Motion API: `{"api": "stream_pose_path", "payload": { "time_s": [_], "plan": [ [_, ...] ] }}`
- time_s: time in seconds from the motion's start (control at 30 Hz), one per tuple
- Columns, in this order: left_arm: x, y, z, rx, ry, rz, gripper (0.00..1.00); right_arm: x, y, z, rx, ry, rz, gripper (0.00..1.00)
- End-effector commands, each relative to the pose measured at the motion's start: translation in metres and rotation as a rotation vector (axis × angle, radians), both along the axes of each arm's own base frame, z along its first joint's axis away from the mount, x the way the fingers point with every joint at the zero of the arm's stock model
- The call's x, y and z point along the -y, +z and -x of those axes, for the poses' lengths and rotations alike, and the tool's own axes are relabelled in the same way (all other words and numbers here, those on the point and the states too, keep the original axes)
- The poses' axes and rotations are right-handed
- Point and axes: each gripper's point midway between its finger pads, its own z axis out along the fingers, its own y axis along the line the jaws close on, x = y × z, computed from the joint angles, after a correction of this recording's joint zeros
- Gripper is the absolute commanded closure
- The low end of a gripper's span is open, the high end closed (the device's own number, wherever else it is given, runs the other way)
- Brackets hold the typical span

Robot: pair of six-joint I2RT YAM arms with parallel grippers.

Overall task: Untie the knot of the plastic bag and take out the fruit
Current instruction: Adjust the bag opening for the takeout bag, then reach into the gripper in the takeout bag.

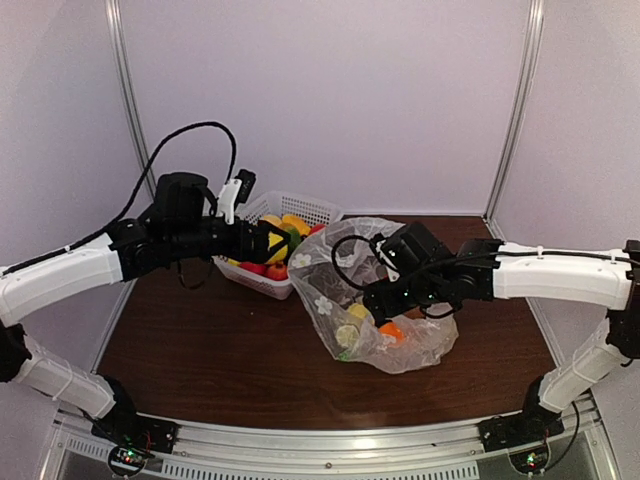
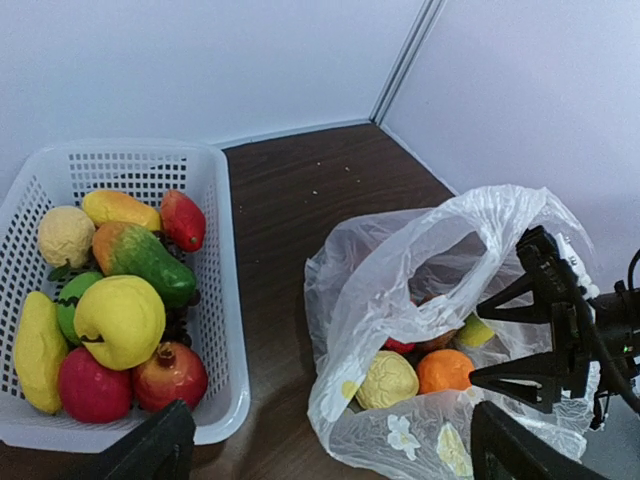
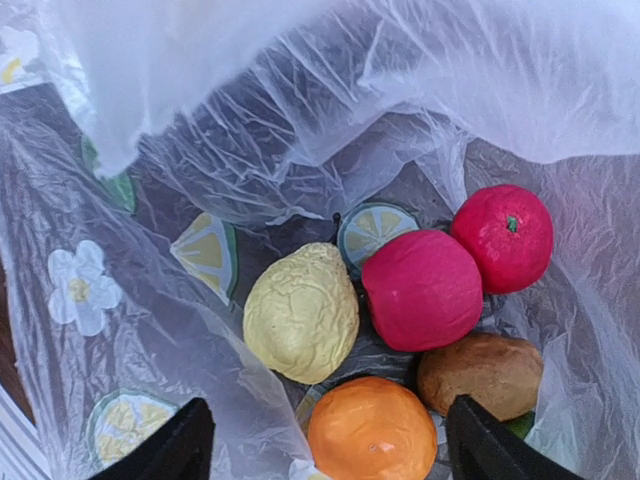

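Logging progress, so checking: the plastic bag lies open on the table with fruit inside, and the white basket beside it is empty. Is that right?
Not quite. The white basket is not empty: the left wrist view shows it holding a pile of produce. The plastic bag does lie open on the table with fruit inside.

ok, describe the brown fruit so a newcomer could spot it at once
Find the clear plastic bag, mouth open, just right of the white basket. At its bottom, the brown fruit lies beside the orange one and against the pink-red one. It alone is dull brown and oval.
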Motion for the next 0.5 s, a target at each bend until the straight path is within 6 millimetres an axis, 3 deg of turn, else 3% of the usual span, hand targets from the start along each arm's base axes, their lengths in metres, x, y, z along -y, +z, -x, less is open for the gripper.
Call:
{"api": "stream_pose_path", "payload": {
  "time_s": [0.0,0.17,0.33,0.47],
  "plan": [
    [-0.033,0.019,0.002,0.016,0.046,-0.087,0.02,-0.011,-0.003,-0.021,0.006,0.023,0.013,0.25],
    [-0.069,0.025,-0.01,0.046,0.1,-0.173,0.02,-0.025,0.018,-0.027,0.028,0.047,-0.02,0.21],
    [-0.105,0.009,-0.025,0.088,0.188,-0.174,0.03,-0.029,0.053,-0.021,0.049,0.076,-0.097,0.15],
    [-0.121,-0.003,-0.031,0.11,0.258,-0.205,0.02,-0.023,0.078,-0.015,0.075,0.076,-0.15,0.15]
  ]
}}
